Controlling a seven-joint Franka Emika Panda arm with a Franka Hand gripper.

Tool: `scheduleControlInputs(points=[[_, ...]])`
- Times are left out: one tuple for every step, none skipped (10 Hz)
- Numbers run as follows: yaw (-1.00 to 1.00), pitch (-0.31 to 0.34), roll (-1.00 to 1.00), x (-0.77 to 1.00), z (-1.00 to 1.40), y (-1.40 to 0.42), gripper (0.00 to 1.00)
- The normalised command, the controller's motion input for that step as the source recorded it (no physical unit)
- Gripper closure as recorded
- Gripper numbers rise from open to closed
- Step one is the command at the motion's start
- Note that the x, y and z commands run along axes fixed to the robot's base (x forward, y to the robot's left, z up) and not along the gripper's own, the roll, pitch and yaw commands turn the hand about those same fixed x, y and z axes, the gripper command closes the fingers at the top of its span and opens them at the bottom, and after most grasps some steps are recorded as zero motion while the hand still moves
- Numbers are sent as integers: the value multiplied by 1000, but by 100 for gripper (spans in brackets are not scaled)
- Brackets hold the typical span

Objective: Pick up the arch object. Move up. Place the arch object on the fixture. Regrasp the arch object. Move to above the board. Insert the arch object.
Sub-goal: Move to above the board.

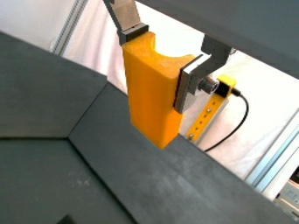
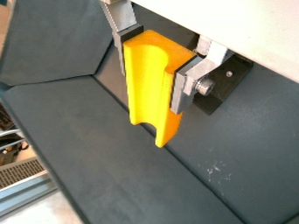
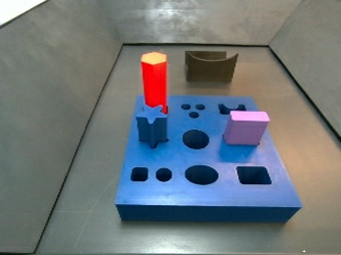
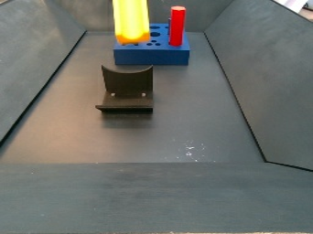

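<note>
My gripper (image 1: 162, 61) is shut on the arch object (image 1: 152, 92), a yellow-orange block whose curved notch faces sideways. Both wrist views show the silver fingers (image 2: 187, 80) clamping its two sides, with the block hanging well above the dark floor. In a side view the arch object (image 4: 131, 18) hangs high, in front of the blue board (image 4: 153, 53); the fingers are cut off above that frame. The dark fixture (image 4: 126, 90) stands empty on the floor, nearer that camera than the board. The board (image 3: 200, 194) and fixture (image 3: 210, 67) also show in a side view without the gripper.
On the board stand a tall red hexagonal prism (image 3: 155, 80), a lilac cube (image 3: 246, 127) and a blue star piece (image 3: 151, 127). Sloped grey walls (image 4: 37, 87) enclose the floor. A yellow bar and black cable (image 1: 222, 105) lie outside the wall.
</note>
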Motion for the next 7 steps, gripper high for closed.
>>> scheduleControlInputs(points=[[-6,52,-73,-79,785,63,100],[1,60,-71,-60,603,42,100],[13,70,-71,-39,361,15,100],[18,75,-72,-26,242,10,100],[-59,-47,-1000,-272,133,-1000,100],[-58,-54,-1000,-270,135,-1000,100],[-63,-62,-1000,-286,144,-1000,100]])
